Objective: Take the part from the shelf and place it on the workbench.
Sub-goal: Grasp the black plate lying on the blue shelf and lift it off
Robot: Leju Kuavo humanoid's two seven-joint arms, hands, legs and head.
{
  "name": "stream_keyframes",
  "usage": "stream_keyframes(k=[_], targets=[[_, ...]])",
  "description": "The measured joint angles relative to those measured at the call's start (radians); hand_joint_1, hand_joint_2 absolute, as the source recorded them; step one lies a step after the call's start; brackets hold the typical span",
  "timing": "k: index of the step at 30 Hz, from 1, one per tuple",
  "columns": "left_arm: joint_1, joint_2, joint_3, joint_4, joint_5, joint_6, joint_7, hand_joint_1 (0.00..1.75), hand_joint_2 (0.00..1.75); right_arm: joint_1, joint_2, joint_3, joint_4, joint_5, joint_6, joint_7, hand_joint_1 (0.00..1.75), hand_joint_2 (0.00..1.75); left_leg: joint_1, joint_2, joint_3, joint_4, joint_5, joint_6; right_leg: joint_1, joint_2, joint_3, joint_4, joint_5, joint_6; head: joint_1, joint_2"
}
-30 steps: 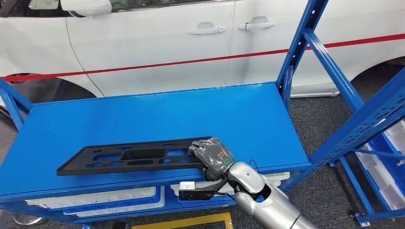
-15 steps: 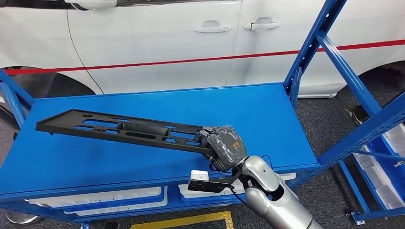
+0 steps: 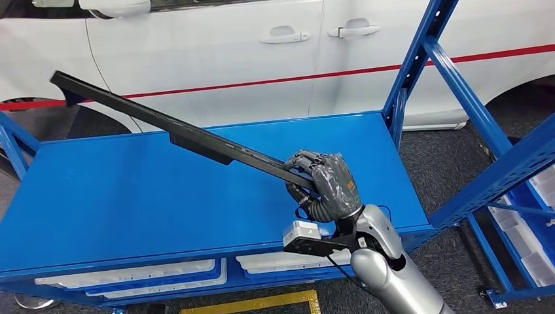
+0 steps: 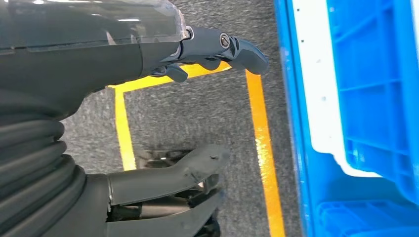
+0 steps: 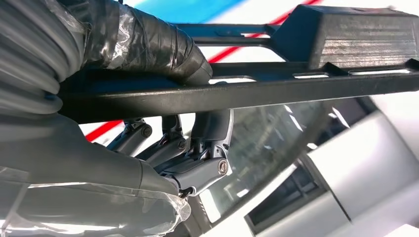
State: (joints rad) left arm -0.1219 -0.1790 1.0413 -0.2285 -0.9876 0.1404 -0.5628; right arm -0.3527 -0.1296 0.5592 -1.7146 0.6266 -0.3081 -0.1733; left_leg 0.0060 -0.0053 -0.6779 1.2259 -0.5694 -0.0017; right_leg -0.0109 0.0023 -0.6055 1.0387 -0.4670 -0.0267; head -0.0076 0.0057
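Observation:
A long black plastic part [image 3: 177, 134] hangs in the air over the blue shelf [image 3: 131, 190], tilted up to the far left with its tip in front of the white car. My right hand [image 3: 325, 185] grips its near end above the shelf's front right. In the right wrist view the thumb [image 5: 148, 47] wraps over the part's rail [image 5: 257, 89] and the fingers [image 5: 197, 148] curl under it. My left hand [image 4: 163, 113] hangs by the floor, its fingers apart, holding nothing.
A white car [image 3: 216, 52] with a red stripe stands right behind the shelf. Blue rack posts [image 3: 419, 59] rise at the shelf's right end. White and blue bins [image 3: 144, 275] sit on the lower level. Yellow floor tape [image 4: 262, 148] runs beside a blue bin.
My right hand has lifted the part off the shelf surface and swung its far end up and back. The part lay flat one second ago and now tilts steeply.

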Motion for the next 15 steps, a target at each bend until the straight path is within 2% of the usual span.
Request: stream_keyframes(k=[1,2,3,4,6,7,8,11,13,15], targets=[[0.000,-0.002,0.000,0.000,0.001,0.001,-0.007,0.00,1.75,0.009,0.000,-0.004,-0.010,-0.018,-0.007,-0.010,1.75,1.75,0.002,0.000,-0.028,0.054,-0.015,-0.003,0.000,0.000,0.001,0.000,-0.001,-0.001,0.000,0.000],[0.001,-0.002,0.000,0.000,0.002,-0.002,-0.013,0.00,1.75,0.019,0.000,-0.010,-0.019,-0.035,-0.012,-0.018,1.75,1.75,0.004,0.000,-0.045,0.079,-0.013,-0.005,0.000,0.000,0.003,0.000,-0.003,-0.002,0.000,0.000],[0.001,-0.003,0.000,0.000,0.002,-0.007,-0.018,0.00,1.75,0.027,0.000,-0.015,-0.026,-0.049,-0.014,-0.024,1.75,1.75,0.005,0.000,-0.043,0.067,0.008,-0.005,0.000,0.000,0.006,0.001,-0.005,-0.002,0.000,0.000],[0.001,-0.003,0.000,0.000,0.003,-0.015,-0.020,0.00,1.75,0.035,0.000,-0.021,-0.033,-0.060,-0.017,-0.029,1.75,1.75,0.006,0.000,-0.023,0.019,0.044,-0.003,0.000,0.001,0.009,0.001,-0.007,0.000,0.000,0.000],[0.001,-0.003,0.000,0.000,0.004,-0.034,-0.022,0.00,1.75,0.044,0.000,-0.031,-0.047,-0.074,-0.022,-0.035,1.75,1.75,0.004,0.000,0.036,-0.112,0.107,0.003,0.001,0.002,0.015,0.002,-0.012,0.005,0.000,0.000],[0.000,-0.003,0.000,0.000,0.005,-0.042,-0.021,0.00,1.75,0.047,0.000,-0.037,-0.053,-0.079,-0.026,-0.037,1.75,1.75,0.002,0.000,0.057,-0.158,0.121,0.008,0.003,0.003,0.015,0.003,-0.013,0.009,0.000,0.000],[0.000,-0.003,0.000,0.000,0.006,-0.048,-0.021,0.00,1.75,0.050,0.000,-0.042,-0.058,-0.083,-0.030,-0.039,1.75,1.75,0.000,-0.001,0.067,-0.182,0.122,0.011,0.004,0.003,0.014,0.003,-0.013,0.014,0.000,0.000],[0.004,-0.002,0.000,0.000,0.009,-0.054,-0.023,0.00,1.75,0.063,0.000,-0.057,-0.072,-0.098,-0.036,-0.045,1.75,1.75,0.000,-0.002,0.072,-0.198,0.124,0.027,0.003,0.003,0.013,0.001,-0.015,0.027,0.000,0.000],[0.006,-0.002,0.000,0.000,0.010,-0.052,-0.023,0.00,1.75,0.071,0.000,-0.068,-0.080,-0.110,-0.039,-0.050,1.75,1.75,0.003,-0.001,0.076,-0.208,0.130,0.040,0.002,0.002,-0.006,0.046,-0.048,0.034,0.000,0.000],[0.006,-0.002,0.000,0.000,0.008,-0.049,-0.023,0.00,1.75,0.082,0.000,-0.078,-0.085,-0.124,-0.048,-0.060,1.75,1.75,0.001,-0.001,0.077,-0.210,0.130,0.046,0.000,0.003,-0.060,0.160,-0.108,0.038,0.001,0.000]])
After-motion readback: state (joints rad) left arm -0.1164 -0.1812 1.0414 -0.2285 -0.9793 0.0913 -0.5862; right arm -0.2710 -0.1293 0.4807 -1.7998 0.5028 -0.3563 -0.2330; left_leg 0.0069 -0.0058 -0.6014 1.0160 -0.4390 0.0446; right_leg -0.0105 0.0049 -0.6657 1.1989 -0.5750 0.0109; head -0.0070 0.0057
